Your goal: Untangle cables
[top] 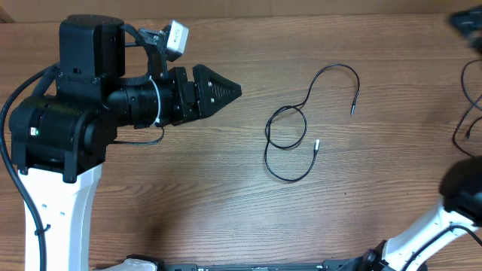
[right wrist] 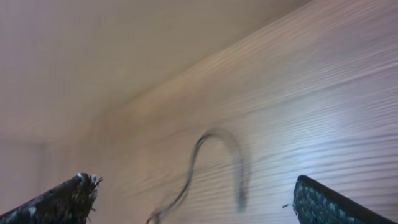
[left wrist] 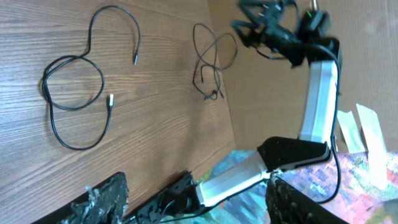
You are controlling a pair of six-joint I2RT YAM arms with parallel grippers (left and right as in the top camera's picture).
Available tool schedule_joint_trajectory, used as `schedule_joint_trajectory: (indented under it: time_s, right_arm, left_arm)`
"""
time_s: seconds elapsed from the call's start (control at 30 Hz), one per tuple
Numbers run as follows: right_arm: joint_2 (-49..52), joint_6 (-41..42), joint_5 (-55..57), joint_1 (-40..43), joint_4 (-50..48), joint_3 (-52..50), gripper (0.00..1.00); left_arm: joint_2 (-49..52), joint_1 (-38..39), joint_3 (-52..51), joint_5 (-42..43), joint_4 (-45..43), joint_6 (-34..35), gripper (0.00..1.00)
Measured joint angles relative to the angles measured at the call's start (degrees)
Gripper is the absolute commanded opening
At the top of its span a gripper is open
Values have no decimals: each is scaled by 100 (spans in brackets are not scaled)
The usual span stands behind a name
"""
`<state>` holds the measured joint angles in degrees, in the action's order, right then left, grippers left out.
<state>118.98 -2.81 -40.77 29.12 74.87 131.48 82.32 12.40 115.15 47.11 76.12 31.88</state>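
One thin black cable (top: 286, 128) lies mid-table in a loop, both small plug ends free (left wrist: 74, 93). A second cable (top: 471, 105) lies bunched at the table's right edge (left wrist: 211, 62). My left gripper (top: 230, 90) hovers left of the looped cable, pointing at it. Its fingers (left wrist: 102, 199) stand wide apart with nothing between them, so it is open (left wrist: 196, 186). My right gripper (top: 467, 26) shows blurred at the far right corner, above the second cable. It is open (right wrist: 194, 182), and a blurred bend of cable (right wrist: 214, 162) lies on the table beneath the gap.
The wooden table (top: 188, 188) ends at its right edge against a cardboard-coloured surface (left wrist: 267, 99). The right arm's white link and base (top: 444, 218) stand at the front right. The left arm's bulky black body (top: 68, 120) fills the left side.
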Motion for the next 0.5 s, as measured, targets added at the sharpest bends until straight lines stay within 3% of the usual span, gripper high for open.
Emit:
schedule_joint_trajectory:
  time_s: [0.2,0.5]
  right_arm:
    - [0,-420,791,-1580,894,-339,100]
    - [0,-664,1585,-3097,907,-1585,100]
  left_arm:
    - [0,0,0,2,225,-181,73]
    - [0,0,0,22,667,-393,74]
